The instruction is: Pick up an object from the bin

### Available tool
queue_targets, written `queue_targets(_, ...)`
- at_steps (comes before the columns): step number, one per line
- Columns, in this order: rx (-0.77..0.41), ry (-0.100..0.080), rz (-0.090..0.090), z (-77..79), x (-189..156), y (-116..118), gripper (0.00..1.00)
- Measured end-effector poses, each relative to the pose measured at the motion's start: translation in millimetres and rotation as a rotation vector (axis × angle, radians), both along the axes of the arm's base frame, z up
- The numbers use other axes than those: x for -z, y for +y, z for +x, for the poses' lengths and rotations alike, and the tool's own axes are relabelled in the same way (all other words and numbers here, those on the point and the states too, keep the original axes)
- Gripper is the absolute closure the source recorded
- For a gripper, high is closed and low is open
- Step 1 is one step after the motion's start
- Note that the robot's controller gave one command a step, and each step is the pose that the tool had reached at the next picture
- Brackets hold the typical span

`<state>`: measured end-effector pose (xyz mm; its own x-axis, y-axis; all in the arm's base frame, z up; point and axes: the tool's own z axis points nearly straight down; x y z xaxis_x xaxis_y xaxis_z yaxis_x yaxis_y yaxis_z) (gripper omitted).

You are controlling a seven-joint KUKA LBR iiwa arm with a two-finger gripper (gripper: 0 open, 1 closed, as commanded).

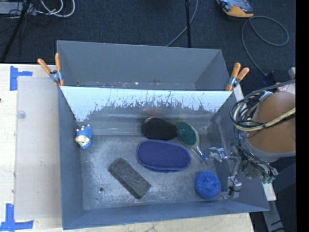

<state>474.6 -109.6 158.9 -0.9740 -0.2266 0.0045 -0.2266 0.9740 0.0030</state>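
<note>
My gripper (233,175) hangs low at the bin's right wall, just right of a fuzzy blue ball (207,185) that lies in the front right corner. Nothing shows in the gripper. A dark green brush (187,134) with a thin pale handle lies up and to the left of the gripper, its handle pointing toward it. A large dark blue oval case (163,156) rests in the middle of the floor, left of the ball.
A black oval pad (158,128) lies behind the blue case, touching the brush. A grey rectangular block (129,178) lies askew at the front left. A small blue and white toy (84,138) sits by the left wall. The arm's orange cover and cables overhang the right rim.
</note>
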Motion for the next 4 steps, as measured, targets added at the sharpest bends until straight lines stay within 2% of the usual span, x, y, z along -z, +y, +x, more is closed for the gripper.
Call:
queue_targets(1,-0.091,-0.002,0.000,-2.3,18.4,-8.3,0.00)
queue_targets(2,-0.235,-0.012,-0.001,8.4,86.5,-9.5,0.00)
queue_targets(3,-0.327,-0.005,-0.001,4.9,87.6,-3.8,1.00)
queue_targets(4,-0.328,-0.005,-0.001,4.9,87.6,-3.8,1.00)
